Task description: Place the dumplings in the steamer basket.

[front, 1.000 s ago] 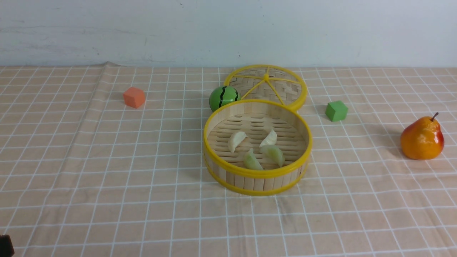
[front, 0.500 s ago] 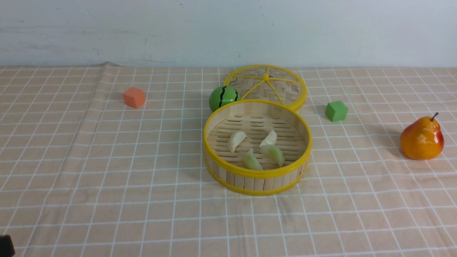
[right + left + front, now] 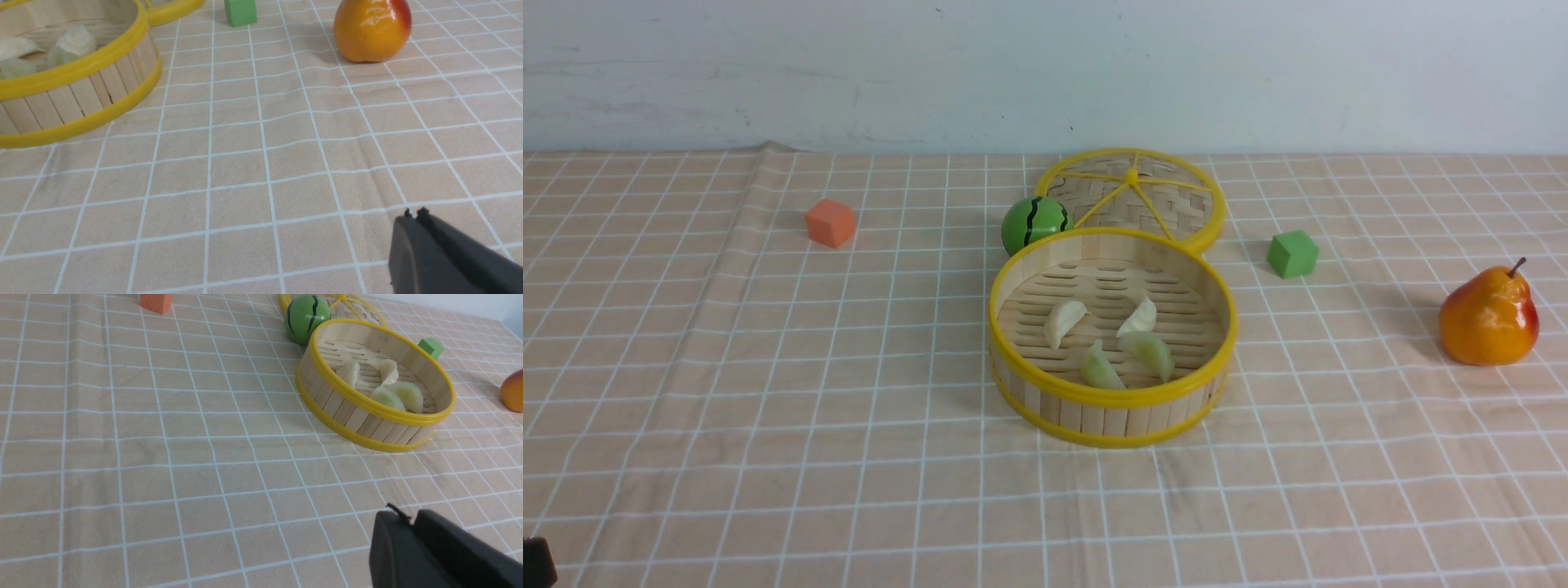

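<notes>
Left hand (image 3: 410, 522): pressed together, empty, well above counter (image 3: 768, 408). Orange cube (image 3: 831, 222): far left. Steamer basket (image 3: 1112, 398): centre, holding all four dumplings (image 3: 1106, 339). Green cube (image 3: 1292, 253), pear (image 3: 1489, 317): right. Right hand (image 3: 413, 218): pressed together, empty.

Almost nothing differs across the front view's three pictures. At the bottom left corner, the dark part of the left arm (image 3: 535, 563) sits in the same place in the frame as a second ago.
</notes>
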